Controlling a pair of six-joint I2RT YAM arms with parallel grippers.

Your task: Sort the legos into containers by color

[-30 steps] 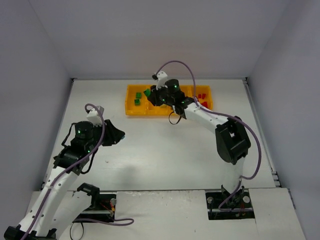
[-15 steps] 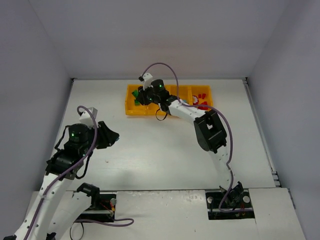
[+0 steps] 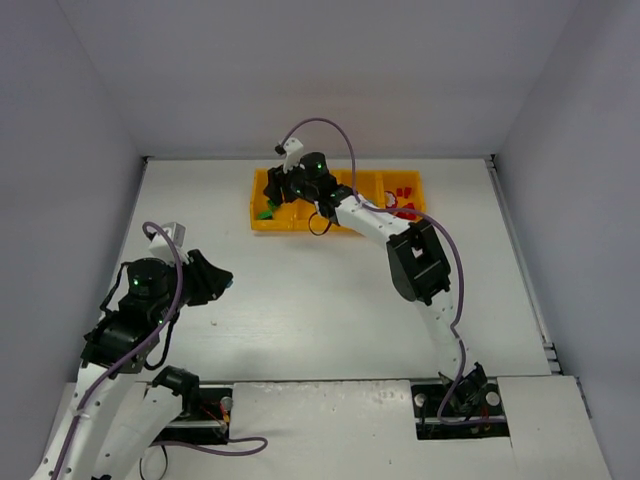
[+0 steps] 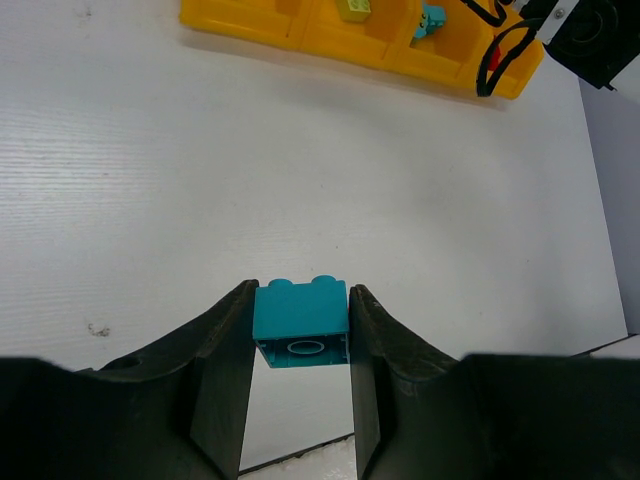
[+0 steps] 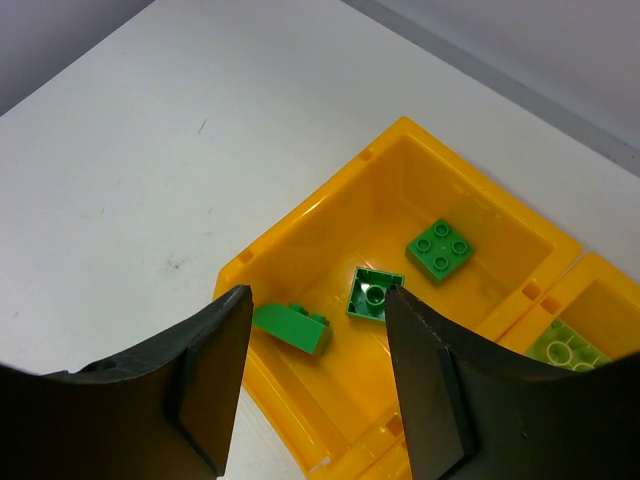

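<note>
My left gripper (image 4: 300,330) is shut on a teal-blue brick (image 4: 300,315) and holds it above the white table, well short of the orange-yellow tray (image 4: 250,25). In the top view this gripper (image 3: 224,281) is at the near left. My right gripper (image 5: 318,300) is open and empty over the tray's left end compartment (image 5: 300,240). That compartment holds three dark green bricks: a wedge (image 5: 290,327), an upside-down square (image 5: 374,294) and a studded square (image 5: 440,249). A lime piece (image 5: 565,350) lies in the adjacent compartment. Red bricks (image 3: 404,192) lie at the tray's right end.
The tray (image 3: 270,225) stands at the back of the table, near the rear wall. A lime brick (image 4: 354,8) and a teal piece (image 4: 432,18) show in its middle compartments. The right arm (image 3: 415,260) stretches across the table's middle right.
My right gripper has moved left along the tray to its left end compartment. My left arm has drawn back toward the near left, still holding the teal brick.
</note>
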